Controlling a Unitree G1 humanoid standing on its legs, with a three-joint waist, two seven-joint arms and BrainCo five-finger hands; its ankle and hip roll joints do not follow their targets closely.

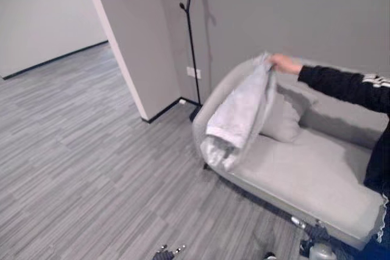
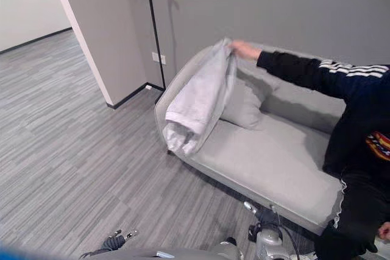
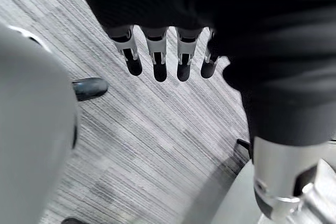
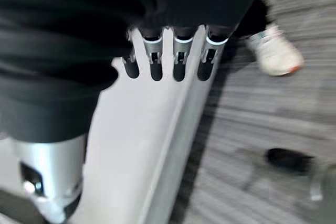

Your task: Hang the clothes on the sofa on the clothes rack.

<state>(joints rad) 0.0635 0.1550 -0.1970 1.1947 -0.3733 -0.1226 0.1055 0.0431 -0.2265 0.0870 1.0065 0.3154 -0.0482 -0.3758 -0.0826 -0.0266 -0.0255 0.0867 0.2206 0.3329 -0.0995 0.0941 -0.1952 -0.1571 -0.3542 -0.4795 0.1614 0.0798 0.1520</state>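
A pale grey, curved fabric sofa (image 1: 304, 175) is seen standing against a grey wall (image 2: 292, 4) on grey striped plank flooring (image 1: 79, 150). A light grey, crumpled cloth garment (image 1: 239, 114) is draped over the sofa's rounded arm at its left end, its lower folds hanging down the front of the arm and its upper edge raised. That upper edge is pinched by a person's hand (image 1: 281, 62), which reaches in from the right on a black sleeve with white stripes (image 2: 329, 74). A soft grey cushion (image 2: 244, 106) is propped on the seat just beside the garment, against the backrest. A thin black metal clothes rack with short angled hooks (image 1: 190, 28) stands upright near the wall corner, just beyond the sofa's left end, and nothing is hung on it. In the left wrist view, the robot's left hand (image 3: 157, 51) is held above the flooring with its fingers straight and nothing gripped. In the right wrist view, the right hand (image 4: 168, 56) is shown with fingers likewise extended and empty, hanging over a pale grey surface, with a person's white shoe (image 4: 274, 52) on the floor beyond.
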